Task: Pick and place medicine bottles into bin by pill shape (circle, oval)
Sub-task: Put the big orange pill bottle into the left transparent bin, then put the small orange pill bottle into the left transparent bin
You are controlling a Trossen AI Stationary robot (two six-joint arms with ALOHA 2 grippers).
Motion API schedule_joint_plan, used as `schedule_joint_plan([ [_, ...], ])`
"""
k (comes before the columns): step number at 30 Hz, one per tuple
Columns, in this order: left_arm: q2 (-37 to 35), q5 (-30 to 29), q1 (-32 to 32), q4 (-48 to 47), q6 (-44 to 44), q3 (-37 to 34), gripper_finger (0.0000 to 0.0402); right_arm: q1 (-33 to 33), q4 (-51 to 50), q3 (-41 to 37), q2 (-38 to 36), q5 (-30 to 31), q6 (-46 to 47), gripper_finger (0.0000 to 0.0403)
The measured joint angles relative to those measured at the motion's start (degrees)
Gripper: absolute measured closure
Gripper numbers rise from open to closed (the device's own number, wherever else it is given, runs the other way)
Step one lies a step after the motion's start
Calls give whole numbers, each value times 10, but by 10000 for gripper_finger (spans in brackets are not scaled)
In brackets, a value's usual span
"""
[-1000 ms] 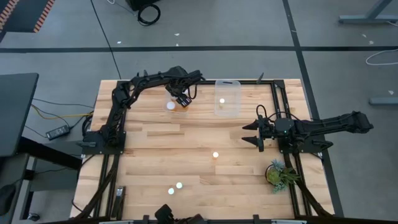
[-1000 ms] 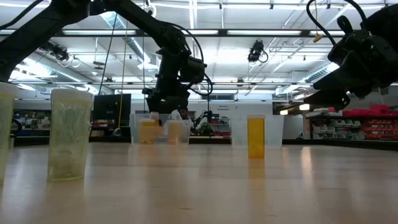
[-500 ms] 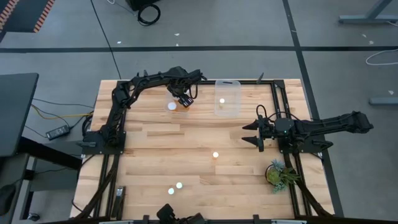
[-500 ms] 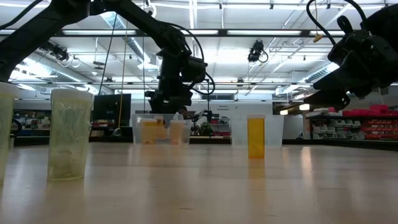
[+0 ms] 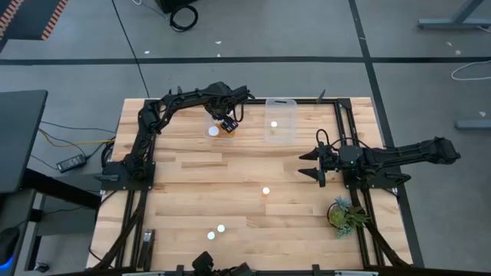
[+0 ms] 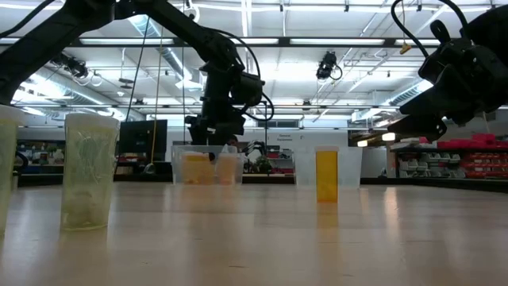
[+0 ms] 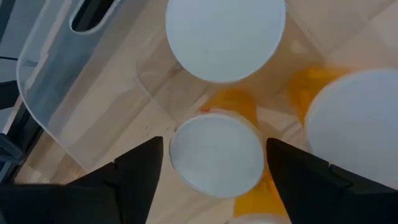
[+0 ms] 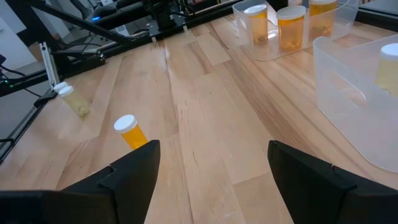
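The left pincer (image 7: 214, 165) hangs released over a medicine bottle (image 7: 216, 157) standing in the far-left bin (image 7: 46, 81). Lift straight up, clear of the neighbouring caps. The right pincer (image 5: 316, 164) waits open at the right.

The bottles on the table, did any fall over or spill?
Nothing stands out. The orange bottle mid-table stands upright and capped, and the bottles in the clear bin under the left gripper are upright too. No pills lie loose. The right gripper waits open.

Wood bench (image 5: 192, 192) w/ small green plant (image 5: 342, 214) at its right edge; black cable coil (image 5: 183, 15) and power brick (image 5: 73, 162) on floor.
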Motion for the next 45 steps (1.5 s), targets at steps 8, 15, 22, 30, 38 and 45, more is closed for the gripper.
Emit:
schedule_joint_plan([
  [8, 0, 0, -4, -61, 17, 65, 107, 0, 0, 0, 0, 0, 0, 98],
  [15, -2, -1, -33, -105, 36, 160, 108, 0, 0, 0, 0, 0, 0, 98],
  [22, -43, -13, -134, -93, 74, 161, 108, 0, 0, 0, 0, 0, 0, 98],
  [30, -149, -33, -255, -12, 16, 19, 109, 0, 0, 0, 0, 0, 0, 98],
  [38, -266, -33, -354, 185, -9, -186, 109, 0, 0, 0, 0, 0, 0, 98],
  [45, -324, -33, -421, 295, 32, -287, 109, 0, 0, 0, 0, 0, 0, 98],
])
